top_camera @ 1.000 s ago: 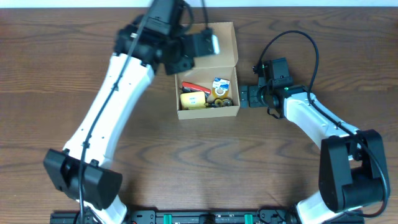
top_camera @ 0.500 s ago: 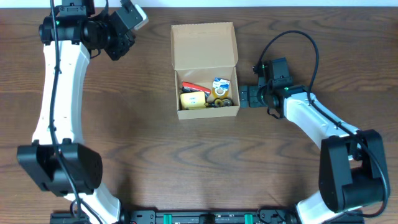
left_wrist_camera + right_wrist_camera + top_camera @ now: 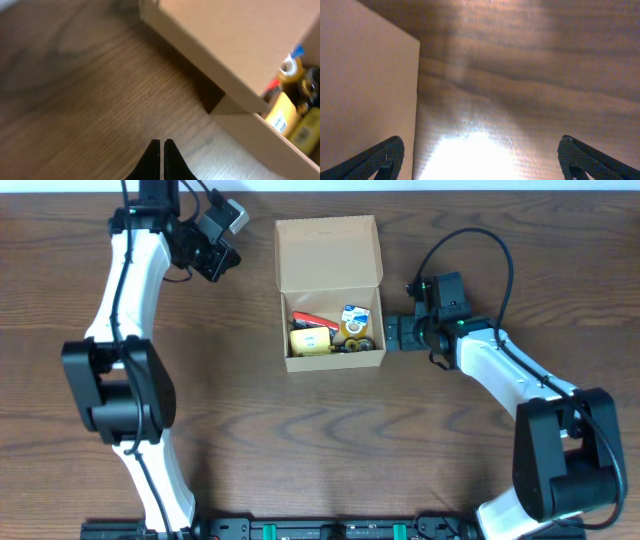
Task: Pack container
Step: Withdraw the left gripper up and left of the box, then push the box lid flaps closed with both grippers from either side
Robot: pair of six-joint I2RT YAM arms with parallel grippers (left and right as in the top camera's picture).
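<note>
Hovering my left gripper (image 3: 161, 146), pinched shut and empty, above the wooden table (image 3: 300, 440), up-left of the cardboard box (image 3: 330, 252). My right gripper (image 3: 393, 335) is spread wide just beside its right wall. Box sits mid-table, flap lid up, stationery (image 3: 312, 340) inside.

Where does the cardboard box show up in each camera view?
Overhead: container top centre, lid open.
Left wrist: container across the right side, lid and contents showing.
Right wrist: container at left edge, bare wall only.
Shared landmark: the wooden table beside it.
</note>
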